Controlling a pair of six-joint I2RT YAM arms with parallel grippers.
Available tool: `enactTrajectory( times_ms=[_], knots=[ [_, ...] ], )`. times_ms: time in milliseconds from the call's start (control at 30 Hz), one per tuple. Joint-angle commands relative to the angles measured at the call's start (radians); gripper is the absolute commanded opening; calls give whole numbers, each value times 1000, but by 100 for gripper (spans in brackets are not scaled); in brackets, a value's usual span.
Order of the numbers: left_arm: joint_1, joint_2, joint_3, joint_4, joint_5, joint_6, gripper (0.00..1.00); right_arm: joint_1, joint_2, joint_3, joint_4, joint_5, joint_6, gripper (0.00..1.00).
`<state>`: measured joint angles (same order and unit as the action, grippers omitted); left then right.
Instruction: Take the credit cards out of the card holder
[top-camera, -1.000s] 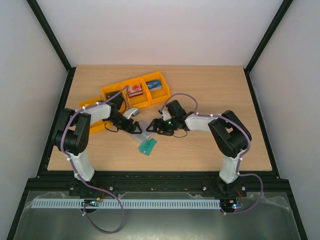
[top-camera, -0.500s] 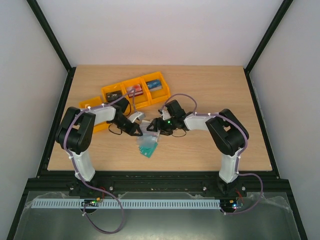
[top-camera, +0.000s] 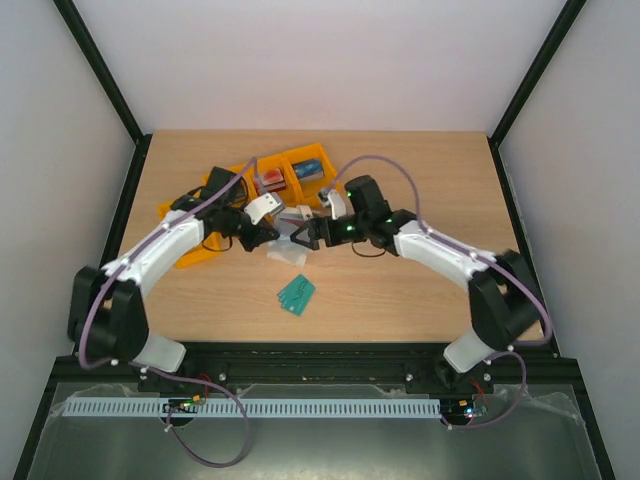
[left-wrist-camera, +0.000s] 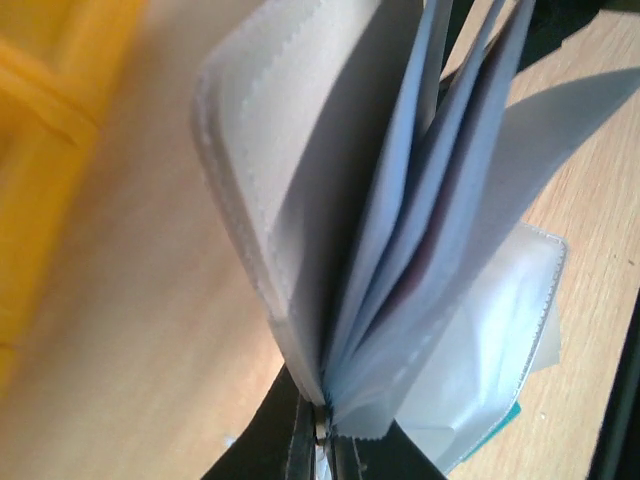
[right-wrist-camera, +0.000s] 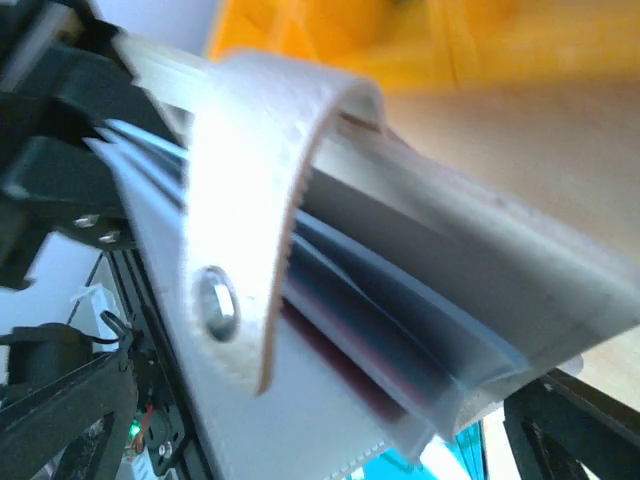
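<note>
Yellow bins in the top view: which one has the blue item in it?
The rightmost yellow bin, at the row's end, holds the blue item; the bin left of it holds a red and white item instead.

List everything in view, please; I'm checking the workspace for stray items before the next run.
card holder: one, beige with pale blue-grey pockets fanned open, in the left gripper
dark red card: one, in a holder pocket
teal cards: a few, flat on the table, nearer the arm bases
yellow bins: at least three, far left of table, small items inside
table: one, light wood
left gripper: shut on the holder's spine
right gripper: open, at the holder
</note>
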<state>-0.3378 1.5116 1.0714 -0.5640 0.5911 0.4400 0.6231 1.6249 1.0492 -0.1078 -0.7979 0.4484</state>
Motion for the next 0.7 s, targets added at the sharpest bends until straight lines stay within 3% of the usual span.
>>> enactTrajectory(
  times_ms=[0,267,500,667],
  knots=[
    [-8,-103,75,-81,-3,115,2,-5,-172,76,-166,86,-245,98],
    [-109,-148,256,-349,-77,121,2,-4,-413,99,-169,155,-341,99],
    [-164,-209,308,-425,-25,121,2,46,-419,130,-200,97,-423,99],
    [-165,-213,326,-453,-40,160,2,47,-374,195,-309,149,-474,97]
  ],
)
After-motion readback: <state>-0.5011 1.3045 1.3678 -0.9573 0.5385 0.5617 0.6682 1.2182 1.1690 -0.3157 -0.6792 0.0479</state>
